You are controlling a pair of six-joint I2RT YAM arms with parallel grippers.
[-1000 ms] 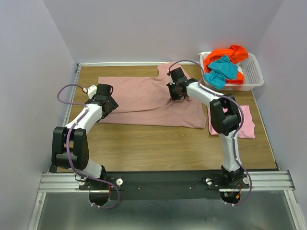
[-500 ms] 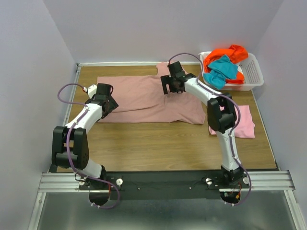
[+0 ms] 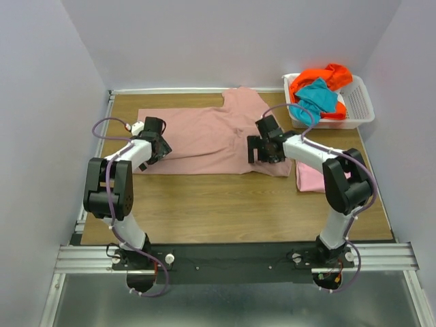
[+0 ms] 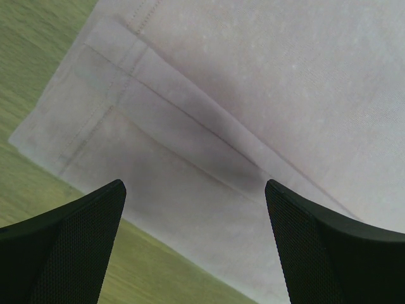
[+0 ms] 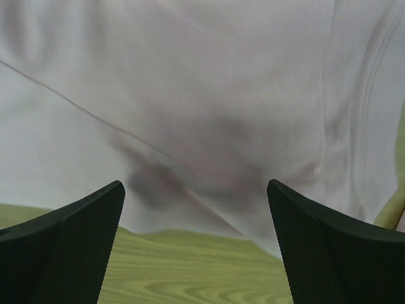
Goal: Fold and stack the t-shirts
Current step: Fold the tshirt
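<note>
A large dusty rose t-shirt (image 3: pixel 204 139) lies spread flat across the far half of the wooden table. My left gripper (image 3: pixel 158 144) hovers open over its near left corner, and the hem (image 4: pixel 114 107) shows between the fingers with nothing gripped. Over the near right edge of the same shirt (image 5: pixel 209 95), my right gripper (image 3: pixel 263 151) is also open and empty. A folded light pink t-shirt (image 3: pixel 310 180) lies at the right, partly hidden by the right arm. Orange (image 3: pixel 320 76) and teal (image 3: pixel 317 99) t-shirts are piled in the basket.
The white slotted basket (image 3: pixel 361 114) stands at the far right corner. A raised rail (image 3: pixel 170 90) runs along the table's far edge, and another down the left side. Bare wood (image 3: pixel 225 211) runs between the shirt and the arm bases.
My right gripper opened, let go of the rose shirt's cloth and moved toward the near right edge. The shirt's right side now lies flatter. My left gripper shifted slightly toward the shirt's left corner.
</note>
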